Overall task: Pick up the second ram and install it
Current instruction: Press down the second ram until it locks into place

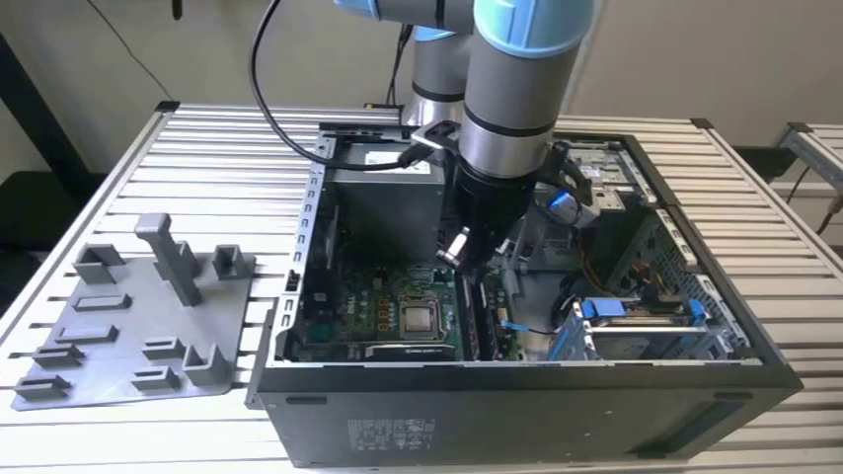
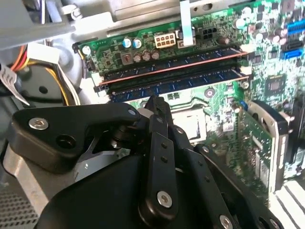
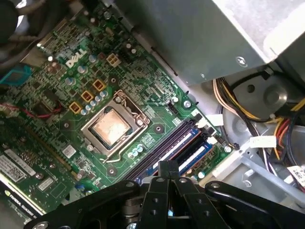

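We see the hand (image 2: 155, 102) with fingers pressed together, holding nothing, low over the motherboard (image 3: 71, 90). The second ram (image 2: 176, 78) seems seated in its slot, beside another stick, presumably so pressing could lock it.

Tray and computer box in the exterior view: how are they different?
The tray is light grey and flat, with small blocks and a tall post on it; the case is a dark, deep box. The case lies open with a green board inside; the tray holds no board. The arm reaches down into the case, while the tray sits apart at the exterior view's left. Both rest on the slatted table.
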Controlling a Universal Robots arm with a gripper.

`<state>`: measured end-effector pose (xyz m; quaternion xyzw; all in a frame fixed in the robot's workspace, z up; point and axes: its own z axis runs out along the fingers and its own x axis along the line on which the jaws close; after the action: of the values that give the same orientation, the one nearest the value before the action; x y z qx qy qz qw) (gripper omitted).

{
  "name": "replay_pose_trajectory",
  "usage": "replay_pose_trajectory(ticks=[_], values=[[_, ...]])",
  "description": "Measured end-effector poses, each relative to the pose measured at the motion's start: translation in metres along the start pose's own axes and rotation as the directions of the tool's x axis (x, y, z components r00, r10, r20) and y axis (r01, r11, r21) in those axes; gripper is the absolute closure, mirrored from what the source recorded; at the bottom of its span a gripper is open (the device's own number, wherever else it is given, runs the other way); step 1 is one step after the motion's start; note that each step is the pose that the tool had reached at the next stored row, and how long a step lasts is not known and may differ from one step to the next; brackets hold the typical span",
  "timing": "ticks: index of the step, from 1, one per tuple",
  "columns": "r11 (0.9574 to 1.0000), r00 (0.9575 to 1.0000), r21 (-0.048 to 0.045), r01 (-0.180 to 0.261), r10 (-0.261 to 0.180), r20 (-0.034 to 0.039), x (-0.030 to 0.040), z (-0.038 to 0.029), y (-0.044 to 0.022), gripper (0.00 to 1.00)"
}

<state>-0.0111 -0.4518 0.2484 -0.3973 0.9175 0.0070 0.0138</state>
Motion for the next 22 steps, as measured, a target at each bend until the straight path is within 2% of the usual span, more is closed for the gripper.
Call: replay_pose_trajectory(ticks=[3, 6, 12, 14, 17, 22], values=[[0.9989, 0.9989, -0.0011, 0.046, -0.046, -0.0005, 0.0001, 0.0002, 0.0000, 0.89], [0.9958, 0.9958, -0.0023, 0.091, -0.091, -0.0007, 0.0001, 0.0005, 0.0000, 0.89], [0.9837, 0.9837, -0.0047, 0.180, -0.180, -0.0008, 0.0004, 0.0014, 0.0003, 0.89], [0.9772, 0.9772, -0.0056, 0.212, -0.212, -0.0008, 0.0005, 0.0015, 0.0004, 0.89], [0.9645, 0.9645, -0.0071, 0.264, -0.264, -0.0002, 0.0005, 0.0018, 0.0004, 0.89], [0.9364, 0.9364, -0.0094, 0.351, -0.351, 0.0006, 0.0005, 0.0021, 0.0004, 0.89]])
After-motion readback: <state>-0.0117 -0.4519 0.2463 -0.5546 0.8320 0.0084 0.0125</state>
